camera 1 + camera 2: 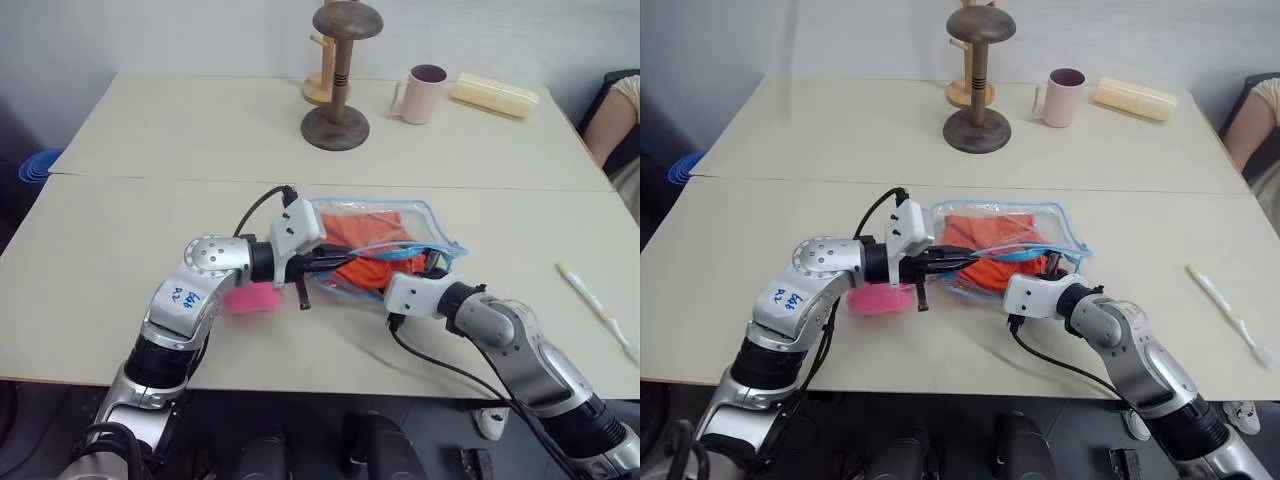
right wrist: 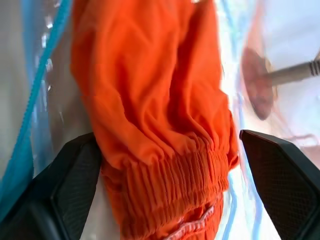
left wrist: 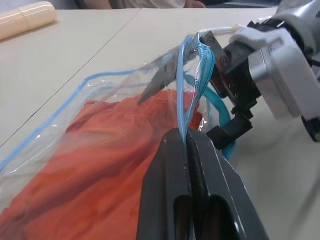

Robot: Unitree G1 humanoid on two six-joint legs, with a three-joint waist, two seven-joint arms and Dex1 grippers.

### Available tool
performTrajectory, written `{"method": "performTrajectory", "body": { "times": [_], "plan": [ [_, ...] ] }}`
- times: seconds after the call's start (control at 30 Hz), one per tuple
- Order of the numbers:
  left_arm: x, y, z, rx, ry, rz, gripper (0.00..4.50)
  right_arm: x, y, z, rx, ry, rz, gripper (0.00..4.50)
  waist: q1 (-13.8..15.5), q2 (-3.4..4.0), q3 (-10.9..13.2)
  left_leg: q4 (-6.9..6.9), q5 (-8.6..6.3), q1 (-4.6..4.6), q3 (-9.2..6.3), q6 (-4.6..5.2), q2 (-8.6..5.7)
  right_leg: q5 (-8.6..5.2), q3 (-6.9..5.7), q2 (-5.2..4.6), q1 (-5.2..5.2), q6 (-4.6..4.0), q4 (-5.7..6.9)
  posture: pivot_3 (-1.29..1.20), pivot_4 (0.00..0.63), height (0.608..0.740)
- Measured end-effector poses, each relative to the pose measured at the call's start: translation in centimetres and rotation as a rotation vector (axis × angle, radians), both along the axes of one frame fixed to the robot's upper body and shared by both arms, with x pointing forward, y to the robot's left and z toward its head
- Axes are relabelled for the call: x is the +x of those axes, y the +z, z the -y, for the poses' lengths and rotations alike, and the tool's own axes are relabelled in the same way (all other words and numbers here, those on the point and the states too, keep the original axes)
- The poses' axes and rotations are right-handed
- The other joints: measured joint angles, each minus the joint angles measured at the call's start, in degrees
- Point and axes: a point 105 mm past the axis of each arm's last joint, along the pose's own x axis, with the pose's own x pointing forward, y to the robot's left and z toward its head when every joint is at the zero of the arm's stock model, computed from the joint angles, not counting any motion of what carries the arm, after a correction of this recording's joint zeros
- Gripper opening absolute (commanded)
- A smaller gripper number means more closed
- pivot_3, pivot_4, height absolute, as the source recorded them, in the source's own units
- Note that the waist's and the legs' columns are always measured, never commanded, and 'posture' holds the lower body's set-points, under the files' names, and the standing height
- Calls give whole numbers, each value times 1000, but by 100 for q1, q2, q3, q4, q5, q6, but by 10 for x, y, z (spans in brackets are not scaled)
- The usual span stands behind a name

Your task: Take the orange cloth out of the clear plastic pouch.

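Right wrist view: the orange cloth [image 2: 155, 125] is seen dead ahead between the spread fingers of the right end effector [image 2: 165, 200], inside the clear plastic pouch [image 1: 385, 245], whose blue-trimmed edge is clamped by the left end effector [image 3: 187, 150].

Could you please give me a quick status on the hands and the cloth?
Left hand shut on the clear plastic pouch edge. Right hand open, fingers either side of the orange cloth. Cloth not yet out. Nothing blocking.
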Motion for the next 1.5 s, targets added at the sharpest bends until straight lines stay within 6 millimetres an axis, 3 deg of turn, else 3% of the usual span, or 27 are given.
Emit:
{"method": "performTrajectory", "body": {
  "times": [0.13, 0.23, 0.4, 0.63, 0.8, 0.93, 1.03, 1.13, 1.23, 1.33, 1.4, 1.5],
  "plan": [
    [2, 9, 6, -21, -5, 13, 0, 14, 3, -10, -52, 30, 76, 4489, -23, 0, 0, 0, 2, 4, 2, -3, 2, 0, 1, 2, 1, 0, 4, 0, 150, 740],
    [2, 11, 9, -35, -8, 6, 0, 24, 2, -18, -21, 23, 87, 3891, -51, 0, 0, 1, 2, 3, 1, -3, 2, 0, 1, 1, 1, 0, 5, 0, 150, 740],
    [2, 11, 11, -44, 1, -1, 0, 32, -7, -18, -7, 14, 65, 2226, -49, 0, 0, 1, 2, 2, -1, -2, 1, 0, 0, -2, 1, 0, 4, 0, 150, 740],
    [7, 10, 15, -76, 46, -29, 0, 26, -15, -18, -31, 36, 27, 9, -39, 0, 0, 1, 2, 0, -3, -2, 2, 0, 0, -2, 1, 0, 2, 0, 150, 740],
    [19, 9, 20, -63, 122, -6, 0, 13, -10, -15, -102, 71, 19, 9, -7, 0, 0, 0, 1, -1, -1, -2, 0, 0, 0, -2, 0, 0, 0, 0, 150, 740],
    [21, 0, 23, 26, 130, 86, 0, 4, 12, -15, -114, 114, 62, 9, -1, 0, 0, -1, 1, 1, -2, -2, 0, 0, -1, -1, 0, 0, 1, 0, 150, 740],
    [28, -13, 23, 94, 153, 132, 0, -28, 17, -11, -141, 252, 26, 9, 41, 0, 0, -6, 1, -1, -6, -1, -3, 0, -6, -2, 1, 0, -6, 0, 150, 740],
    [42, -27, 4, 187, 219, 173, 0, -58, 10, 6, -208, 348, -67, 9, 48, -1, 0, -7, 0, -2, -4, 1, -5, 0, -8, -3, 2, 0, -9, 0, 150, 740],
    [50, -32, -5, 205, 261, 173, 0, -94, -6, 36, -322, 414, -229, 9, 87, 0, 0, -9, 0, 1, -3, 2, -3, 0, -9, -3, 4, 0, -9, 0, 150, 740],
    [54, -33, -20, 232, 289, 180, 0, -116, -18, 77, -410, 366, -358, 9, 92, -4, 2, -12, 0, 6, 4, 2, -1, 0, -5, 0, 6, 0, -11, 0, 150, 740],
    [52, -32, -33, 244, 293, 172, 0, -117, -19, 102, -433, 294, -378, 9, 49, -6, 2, -13, 0, 10, 11, 1, -1, 0, 1, 1, 7, 0, -9, 0, 150, 740],
    [31, -35, -42, 256, 199, 144, 0, -101, -10, 144, -456, 115, -333, 9, 4, -8, 3, -14, 0, 26, 19, 1, 1, 0, 10, 0, 10, 0, -12, 0, 150, 740]
  ]
}}
